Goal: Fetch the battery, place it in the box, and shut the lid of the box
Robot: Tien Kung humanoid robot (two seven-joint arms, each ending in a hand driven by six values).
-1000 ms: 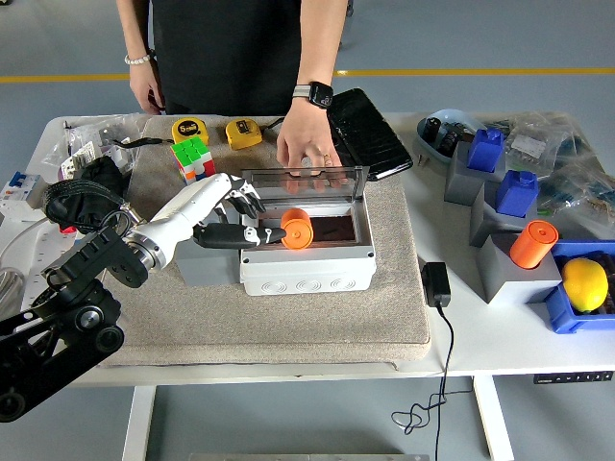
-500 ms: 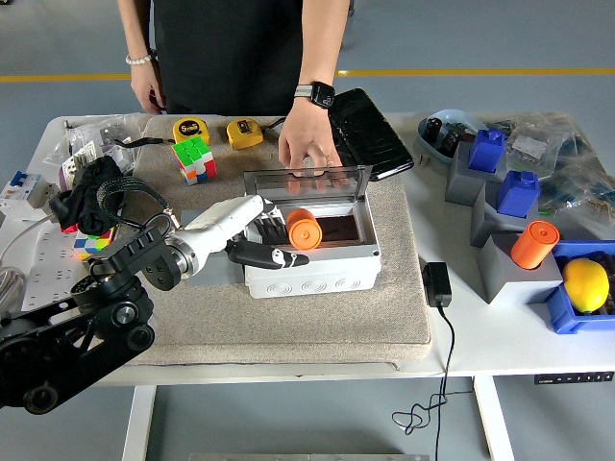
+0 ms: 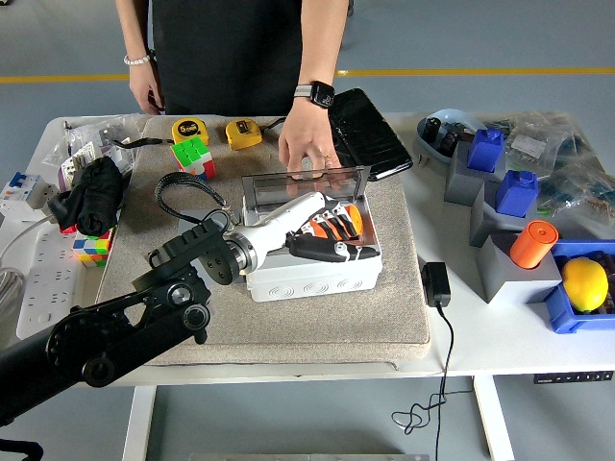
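Orange battery (image 3: 352,219) under left hand (image 3: 327,235) inside box (image 3: 312,276).

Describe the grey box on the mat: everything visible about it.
The box is a pale grey plastic enclosure with round knockout marks on its front wall. Its clear lid stands open, hinged at the far side, and a person's hand is behind the lid. The box sits on the beige mat. The left hand reaches inside over the opening, largely covering an orange battery at the far right corner.
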